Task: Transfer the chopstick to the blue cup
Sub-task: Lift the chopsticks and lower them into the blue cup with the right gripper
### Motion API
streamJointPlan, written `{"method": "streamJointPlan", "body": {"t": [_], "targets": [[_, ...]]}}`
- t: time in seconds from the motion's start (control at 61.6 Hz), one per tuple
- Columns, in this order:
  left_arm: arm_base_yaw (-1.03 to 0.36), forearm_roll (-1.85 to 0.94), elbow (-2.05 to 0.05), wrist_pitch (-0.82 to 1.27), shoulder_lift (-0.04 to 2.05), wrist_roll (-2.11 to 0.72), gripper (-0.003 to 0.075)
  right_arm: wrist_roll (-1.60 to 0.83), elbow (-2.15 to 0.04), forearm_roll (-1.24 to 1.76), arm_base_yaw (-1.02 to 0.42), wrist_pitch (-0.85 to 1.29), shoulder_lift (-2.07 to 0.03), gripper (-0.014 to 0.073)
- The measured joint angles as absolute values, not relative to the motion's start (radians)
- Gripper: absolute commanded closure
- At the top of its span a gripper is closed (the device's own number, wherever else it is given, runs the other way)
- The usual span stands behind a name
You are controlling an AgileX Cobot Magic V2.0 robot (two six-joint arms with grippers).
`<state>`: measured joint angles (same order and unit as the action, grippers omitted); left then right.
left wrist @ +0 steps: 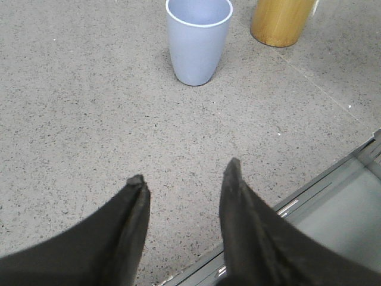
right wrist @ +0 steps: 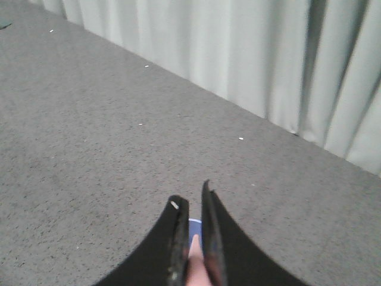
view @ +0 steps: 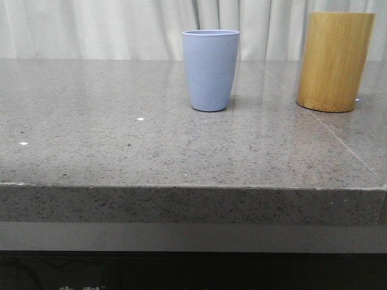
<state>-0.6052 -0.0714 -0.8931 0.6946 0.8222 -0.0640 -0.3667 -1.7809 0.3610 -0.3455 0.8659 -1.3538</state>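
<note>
**Chopstick held above the blue cup**

The left pincer (left wrist: 183, 170) hangs released over the grey worktop (view: 109, 139), its fingers spread with nothing between them. At centre, the blue cup (view: 210, 69) stands upright. The right pincer (right wrist: 191, 205) is clenched on a pale pink chopstick (right wrist: 194, 253), with the cup's rim just visible underneath. A bamboo holder (view: 334, 60) stands farthest right.

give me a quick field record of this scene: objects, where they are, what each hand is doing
surface: grey speckled countertop
blue cup: upright, looks empty in the left wrist view
bamboo holder: upright, right of the blue cup, apart from it
left hand: open, holding nothing, low over the countertop
right hand: shut on a pink chopstick, blue rim below it
</note>
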Motion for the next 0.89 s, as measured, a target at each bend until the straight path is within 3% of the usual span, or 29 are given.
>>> {"method": "streamJointPlan", "body": {"t": [0.568,0.666,0.795,0.893], "targets": [[-0.605,-0.071,-0.893,0.695,0.822,-0.064,0.0424,-0.374,-1.742,0.315,-0.402,0.768,-1.673,0.0648],[-0.605,-0.071,-0.893,0.695,0.822,-0.064,0.0424,-0.374,-1.742,0.319,-0.402,0.757,-1.708,0.0552],[-0.605,-0.071,-0.893,0.695,0.822,-0.064,0.0424,-0.374,-1.742,0.321,-0.402,0.755,-1.728,0.0306],[-0.605,-0.071,-0.893,0.695,0.822,-0.064,0.0424,-0.374,-1.742,0.323,-0.402,0.755,-1.731,0.0183]]}}
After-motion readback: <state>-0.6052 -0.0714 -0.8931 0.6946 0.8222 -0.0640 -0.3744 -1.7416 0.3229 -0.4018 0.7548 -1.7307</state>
